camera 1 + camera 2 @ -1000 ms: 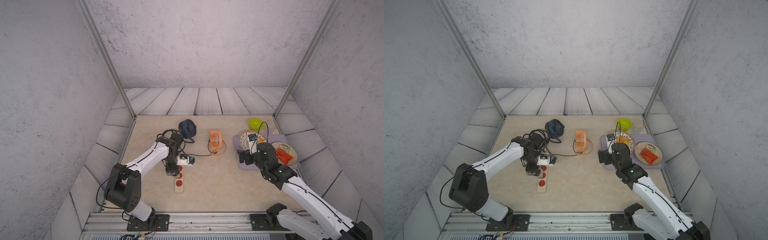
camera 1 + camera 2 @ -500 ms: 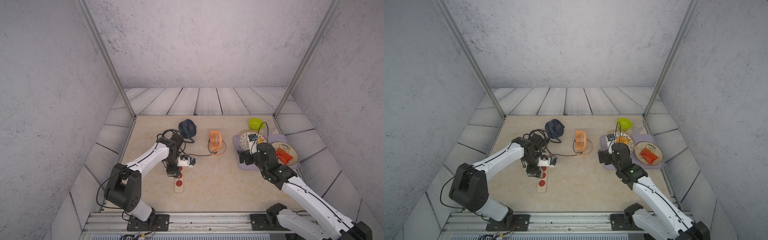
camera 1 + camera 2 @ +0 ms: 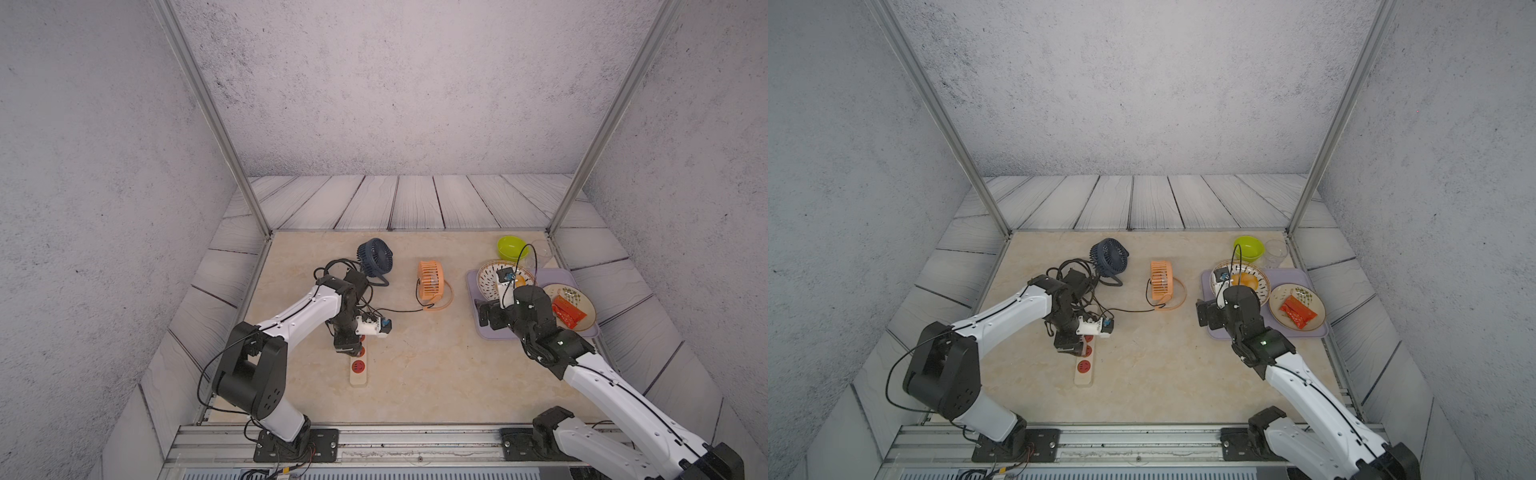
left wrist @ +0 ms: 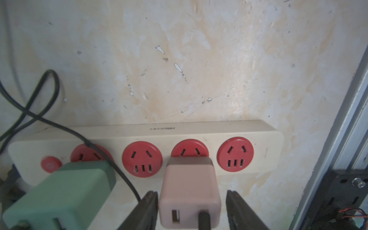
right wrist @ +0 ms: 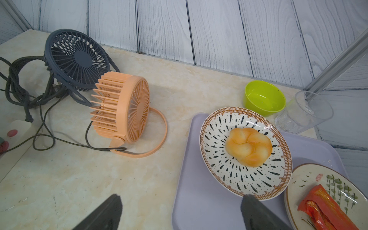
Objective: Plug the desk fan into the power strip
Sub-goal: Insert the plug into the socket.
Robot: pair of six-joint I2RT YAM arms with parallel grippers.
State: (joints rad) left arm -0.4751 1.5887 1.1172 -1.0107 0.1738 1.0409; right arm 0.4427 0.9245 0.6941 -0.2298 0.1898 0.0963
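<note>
The cream power strip [image 4: 199, 131] with red sockets lies on the table, also seen in both top views [image 3: 359, 376] [image 3: 1084, 376]. A pink USB adapter [image 4: 189, 191] with a black cable stands in its third socket, and a green adapter [image 4: 65, 191] stands near the switch end. My left gripper [image 4: 191, 192] [image 3: 347, 347] straddles the pink adapter. It is open, one finger against the adapter and a gap at the other. The orange desk fan [image 3: 430, 279] [image 5: 127, 107] and the dark blue fan [image 3: 375, 256] [image 5: 77, 58] stand behind. My right gripper [image 5: 182, 199] [image 3: 486, 318] is open and holds nothing.
A lilac tray [image 5: 199, 209] at the right holds a patterned plate with a bun [image 5: 248, 147] and a plate with a red packet [image 5: 322, 205]. A green bowl [image 5: 263, 97] and a clear cup [image 5: 306, 111] stand behind it. Black cords [image 5: 22, 87] coil beside the blue fan.
My left jaws have narrowed around the pink adapter. My left arm has shifted slightly toward the front; my right arm stays where it was.
</note>
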